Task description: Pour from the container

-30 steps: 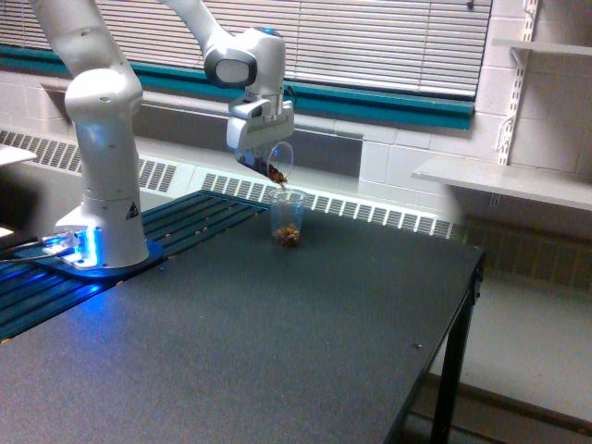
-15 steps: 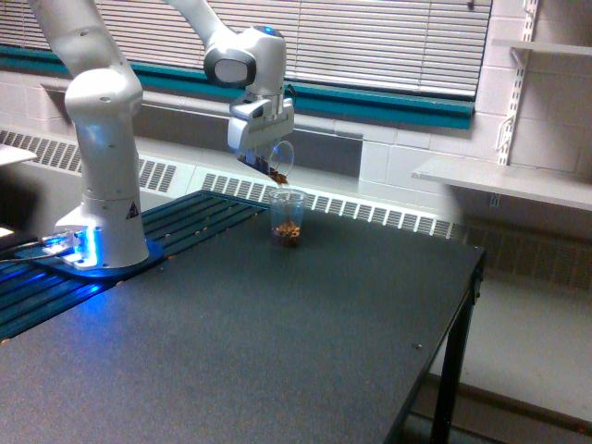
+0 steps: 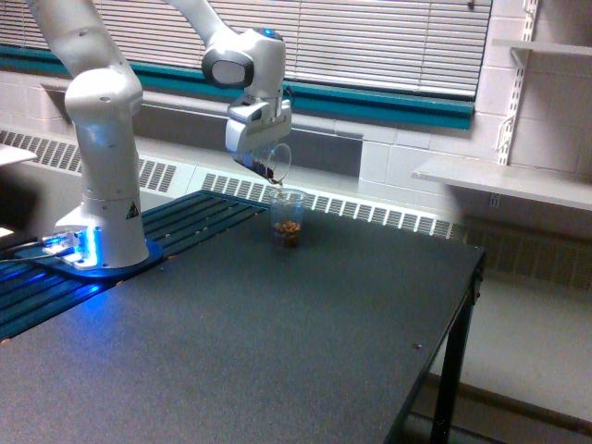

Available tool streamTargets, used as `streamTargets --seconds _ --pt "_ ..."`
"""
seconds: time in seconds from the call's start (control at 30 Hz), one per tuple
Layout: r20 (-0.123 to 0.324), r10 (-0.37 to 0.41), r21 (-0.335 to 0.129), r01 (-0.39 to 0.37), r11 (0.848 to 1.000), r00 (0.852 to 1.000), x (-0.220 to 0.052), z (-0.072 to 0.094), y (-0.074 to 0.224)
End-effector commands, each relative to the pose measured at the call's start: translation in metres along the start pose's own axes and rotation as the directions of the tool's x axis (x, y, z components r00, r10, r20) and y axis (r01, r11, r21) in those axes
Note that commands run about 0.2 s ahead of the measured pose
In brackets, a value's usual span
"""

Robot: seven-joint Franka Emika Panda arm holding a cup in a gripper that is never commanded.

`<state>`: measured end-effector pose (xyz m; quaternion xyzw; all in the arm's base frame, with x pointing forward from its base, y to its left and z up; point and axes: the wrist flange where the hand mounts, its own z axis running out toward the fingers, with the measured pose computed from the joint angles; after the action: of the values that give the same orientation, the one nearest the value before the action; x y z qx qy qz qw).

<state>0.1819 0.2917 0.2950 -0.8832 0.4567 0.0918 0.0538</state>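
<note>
On the exterior view's left you have the arm's white base (image 3: 100, 185), standing upright on a round blue-lit mount at the far left part of the dark worktop (image 3: 277, 342). Dark slats with a blue sheen run along the worktop's left edge beside that mount.

Follow the arm up and to the right and you reach the gripper (image 3: 257, 153), hanging above the far middle of the worktop, in front of the teal band under the window blinds (image 3: 370, 37). It is clamped on the container (image 3: 276, 165), which you see tipped steeply over, its wide mouth turned down and toward the right. A little brown material shows inside near its lower lip. The fingers themselves are too small here to pick apart, but the container sits wedged in them.

Directly beneath that lip stands a slimmer clear cup (image 3: 288, 220), upright on the worktop, with brown granules piled in its lower part. The container's mouth is just above this cup's rim; you cannot tell whether the two touch.

Farther right the worktop runs out to its right edge and a dark leg (image 3: 448, 388). Beyond it, on the far right wall, you have a pale shelf (image 3: 504, 180) on wall brackets, and a radiator grille (image 3: 370, 211) runs low along the wall behind the cup.
</note>
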Motion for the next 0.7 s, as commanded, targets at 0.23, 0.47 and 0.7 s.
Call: streamTargets --seconds 0.23,0.47,0.7 --pt "0.036 -0.051 -0.008 0.051 0.999 0.998 0.010 -0.001 0.004" --pt "0.048 -0.064 -0.009 0.064 0.998 0.997 0.016 -0.002 0.006" --pt "0.059 -0.076 -0.011 0.077 0.997 0.995 0.023 -0.002 0.009"
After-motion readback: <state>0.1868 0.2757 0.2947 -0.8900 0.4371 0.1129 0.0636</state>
